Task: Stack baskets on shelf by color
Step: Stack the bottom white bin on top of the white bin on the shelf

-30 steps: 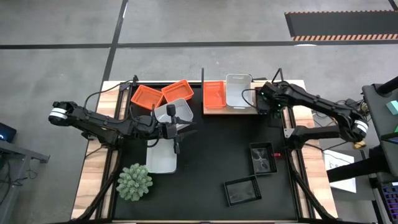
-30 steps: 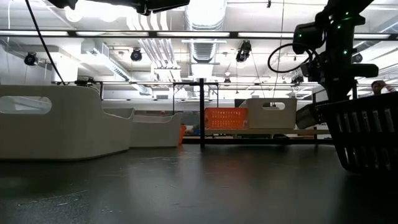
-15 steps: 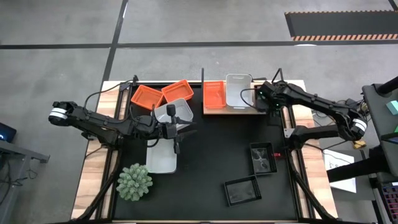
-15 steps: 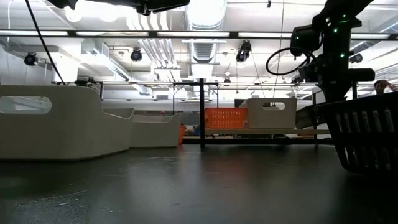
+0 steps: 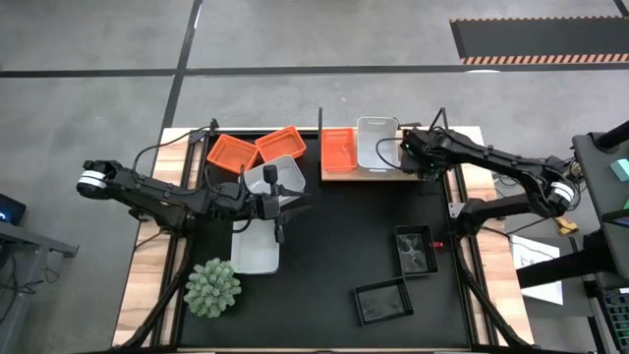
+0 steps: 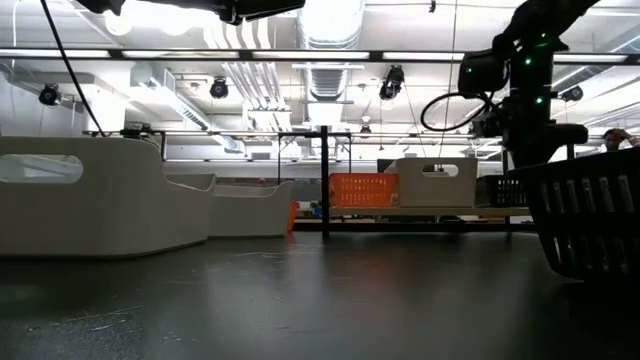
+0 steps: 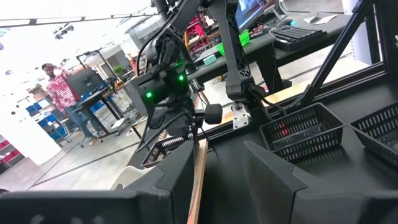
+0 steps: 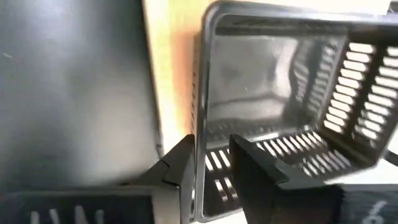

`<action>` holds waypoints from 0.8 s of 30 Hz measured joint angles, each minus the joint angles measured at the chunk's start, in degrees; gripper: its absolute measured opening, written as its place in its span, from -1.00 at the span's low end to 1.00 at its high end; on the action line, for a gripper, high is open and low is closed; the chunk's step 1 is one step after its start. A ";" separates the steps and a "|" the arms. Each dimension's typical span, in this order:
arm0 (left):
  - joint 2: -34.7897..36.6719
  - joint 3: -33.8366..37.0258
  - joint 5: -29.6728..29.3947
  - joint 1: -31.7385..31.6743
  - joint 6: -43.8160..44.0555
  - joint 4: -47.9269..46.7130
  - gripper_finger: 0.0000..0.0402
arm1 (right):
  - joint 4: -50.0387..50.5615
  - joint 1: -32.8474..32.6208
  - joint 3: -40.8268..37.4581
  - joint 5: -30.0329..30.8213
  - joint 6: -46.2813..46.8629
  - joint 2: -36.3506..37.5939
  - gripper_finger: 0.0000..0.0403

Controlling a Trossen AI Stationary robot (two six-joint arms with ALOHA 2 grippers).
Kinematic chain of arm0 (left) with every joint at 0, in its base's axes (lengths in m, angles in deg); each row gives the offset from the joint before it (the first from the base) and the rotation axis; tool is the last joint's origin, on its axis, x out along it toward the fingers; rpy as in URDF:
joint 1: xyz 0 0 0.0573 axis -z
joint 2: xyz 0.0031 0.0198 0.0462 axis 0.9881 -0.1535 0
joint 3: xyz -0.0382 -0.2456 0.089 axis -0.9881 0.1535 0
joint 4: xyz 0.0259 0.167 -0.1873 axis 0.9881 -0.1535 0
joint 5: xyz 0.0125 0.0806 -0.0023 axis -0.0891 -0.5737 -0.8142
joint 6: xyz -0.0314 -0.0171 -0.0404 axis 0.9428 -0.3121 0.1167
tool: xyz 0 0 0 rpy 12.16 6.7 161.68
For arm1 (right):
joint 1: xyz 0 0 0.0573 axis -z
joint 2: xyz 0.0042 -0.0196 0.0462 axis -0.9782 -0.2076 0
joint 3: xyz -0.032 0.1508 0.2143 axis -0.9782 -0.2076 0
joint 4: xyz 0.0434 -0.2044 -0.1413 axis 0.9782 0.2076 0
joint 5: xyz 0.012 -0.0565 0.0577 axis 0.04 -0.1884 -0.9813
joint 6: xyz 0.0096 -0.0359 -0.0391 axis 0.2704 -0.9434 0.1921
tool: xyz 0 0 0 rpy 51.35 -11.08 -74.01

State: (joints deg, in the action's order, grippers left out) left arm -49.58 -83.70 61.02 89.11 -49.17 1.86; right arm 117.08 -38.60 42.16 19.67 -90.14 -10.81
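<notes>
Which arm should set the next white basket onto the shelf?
Left, probably. Its claw sits over the white baskets on the mat, while the right claw is occupied at the shelf, gripping the rim of a black basket.

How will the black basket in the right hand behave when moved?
Probably light: the black basket is empty, with thin slotted walls. Pinched by one wall in the right hand, it may tilt. It could slide on the smooth shelf.

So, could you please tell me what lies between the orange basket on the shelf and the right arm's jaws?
In the high view, the white basket sits between the orange basket and the right jaws.
</notes>
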 joint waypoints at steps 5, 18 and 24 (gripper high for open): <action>0.00 0.00 -0.01 0.01 -0.02 0.00 -0.40 | 0.03 0.00 0.00 1.82 0.75 0.35 -0.49; 0.00 0.00 0.00 0.00 0.00 0.04 -0.40 | 10.13 -2.96 6.46 -9.19 22.68 2.14 -0.60; 0.02 -0.01 -0.01 0.00 0.45 0.78 -0.40 | 8.22 -10.66 6.01 -16.61 33.37 6.98 -0.72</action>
State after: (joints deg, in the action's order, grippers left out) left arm -49.56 -83.70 61.00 89.11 -48.71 2.64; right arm 125.30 -49.26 48.17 3.06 -56.77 -3.83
